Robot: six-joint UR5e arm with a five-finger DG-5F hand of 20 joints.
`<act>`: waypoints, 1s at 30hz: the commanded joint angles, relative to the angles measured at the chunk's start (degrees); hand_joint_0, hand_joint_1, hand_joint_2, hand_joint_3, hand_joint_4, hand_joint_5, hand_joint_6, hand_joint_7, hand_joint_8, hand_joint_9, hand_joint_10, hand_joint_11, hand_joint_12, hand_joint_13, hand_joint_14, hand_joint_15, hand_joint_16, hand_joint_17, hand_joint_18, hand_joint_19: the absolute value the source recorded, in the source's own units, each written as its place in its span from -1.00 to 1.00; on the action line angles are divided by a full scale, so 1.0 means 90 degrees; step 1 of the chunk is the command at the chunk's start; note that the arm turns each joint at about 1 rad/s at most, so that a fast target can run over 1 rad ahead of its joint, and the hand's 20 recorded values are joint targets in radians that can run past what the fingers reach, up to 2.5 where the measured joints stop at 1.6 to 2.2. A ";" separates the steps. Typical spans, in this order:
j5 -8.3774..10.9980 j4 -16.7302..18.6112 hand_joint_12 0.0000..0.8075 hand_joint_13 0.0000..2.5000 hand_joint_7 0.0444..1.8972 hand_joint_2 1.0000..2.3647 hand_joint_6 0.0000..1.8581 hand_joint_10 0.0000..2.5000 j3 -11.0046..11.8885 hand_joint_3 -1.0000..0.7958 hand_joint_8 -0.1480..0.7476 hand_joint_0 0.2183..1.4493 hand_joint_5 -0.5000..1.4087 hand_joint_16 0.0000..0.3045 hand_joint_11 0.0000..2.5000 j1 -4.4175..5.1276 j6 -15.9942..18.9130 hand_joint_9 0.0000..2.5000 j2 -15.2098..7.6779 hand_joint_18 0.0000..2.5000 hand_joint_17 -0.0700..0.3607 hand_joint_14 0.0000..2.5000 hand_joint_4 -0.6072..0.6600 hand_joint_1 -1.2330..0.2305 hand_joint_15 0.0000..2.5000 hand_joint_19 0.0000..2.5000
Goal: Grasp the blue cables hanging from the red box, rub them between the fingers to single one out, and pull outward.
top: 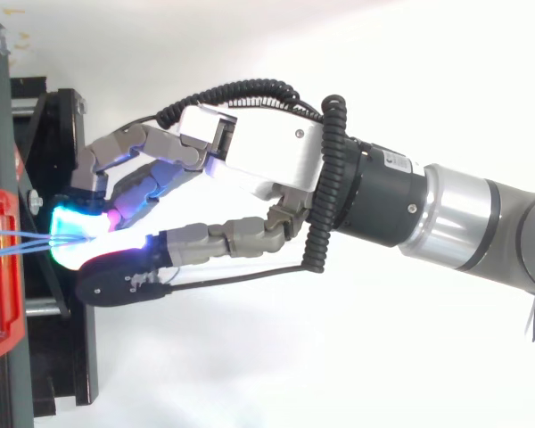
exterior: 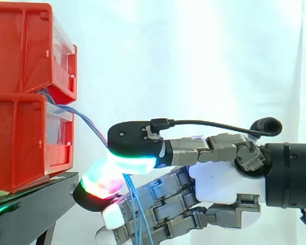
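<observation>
Two red boxes are stacked at the left on a black stand. Thin blue cables leave the gap between the boxes, run down to the right and pass between the glowing pads of my hand. Below the pads the cables hang loose in front of the curled fingers. The thumb lies on top and presses the cables against a fingertip glowing red and green. From above, the cables run taut from the red box into the pinch of the hand.
A white curtain hangs behind everything. The black stand carries the boxes at the left edge. The arm enters from the right.
</observation>
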 commanded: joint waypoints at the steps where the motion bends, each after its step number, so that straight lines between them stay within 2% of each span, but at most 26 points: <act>1: -0.0001 -0.0039 0.01 -0.39 -0.04 -0.98 -0.05 -0.99 0.0006 -0.02 0.03 -0.38 -0.62 -0.67 -0.61 0.0017 0.0036 -0.27 0.0014 -0.51 -0.14 -0.99 0.18 -0.40 -0.72 -0.77; 4: 0.0009 -0.0127 -0.01 -0.39 -0.03 -0.98 -0.06 -0.99 0.0006 -0.07 0.02 -0.38 -0.63 -0.68 -0.61 0.0026 0.0065 -0.27 0.0073 -0.52 -0.16 -0.99 0.21 -0.43 -0.72 -0.77; 6: -0.0001 -0.0440 -0.02 -0.39 -0.02 -0.98 -0.06 -0.99 0.0006 -0.12 0.01 -0.38 -0.63 -0.68 -0.61 0.0046 0.0124 -0.27 0.0141 -0.52 -0.17 -0.99 0.23 -0.44 -0.71 -0.77; 8: -0.0001 -0.0527 -0.04 -0.39 -0.01 -0.98 -0.06 -0.99 0.0015 -0.19 -0.01 -0.37 -0.63 -0.70 -0.60 0.0046 0.0143 -0.28 0.0151 -0.53 -0.19 -0.99 0.25 -0.44 -0.71 -0.76; 9: -0.0001 -0.0674 -0.04 -0.39 -0.01 -0.98 -0.07 -0.99 0.0015 -0.25 -0.02 -0.38 -0.63 -0.70 -0.60 0.0056 0.0221 -0.27 0.0180 -0.53 -0.19 -0.99 0.26 -0.44 -0.71 -0.75; 12: -0.0001 -0.0752 -0.03 -0.38 -0.02 -0.99 -0.07 -0.99 0.0015 -0.37 0.00 -0.44 -0.62 -0.69 -0.60 0.0056 0.0309 -0.26 0.0180 -0.52 -0.18 -0.99 0.25 -0.36 -0.71 -0.75; 19: -0.0001 -0.0850 -0.01 -0.38 -0.03 -1.00 -0.09 -0.99 0.0015 -0.40 0.01 -0.49 -0.62 -0.68 -0.62 0.0056 0.0456 -0.25 0.0180 -0.51 -0.16 -0.99 0.21 -0.21 -0.71 -0.75; 25: -0.0001 -0.0996 0.00 -0.37 -0.05 -0.99 -0.10 -0.99 0.0035 -0.39 0.01 -0.49 -0.62 -0.68 -0.61 0.0066 0.0456 -0.25 0.0346 -0.51 -0.16 -0.99 0.23 -0.21 -0.71 -0.75; 30: 0.0038 -0.1006 0.00 -0.37 -0.03 -1.00 -0.14 -0.99 0.0055 -0.39 0.01 -0.48 -0.61 -0.68 -0.61 0.0075 0.0427 -0.25 0.0356 -0.51 -0.16 -0.99 0.24 -0.23 -0.71 -0.74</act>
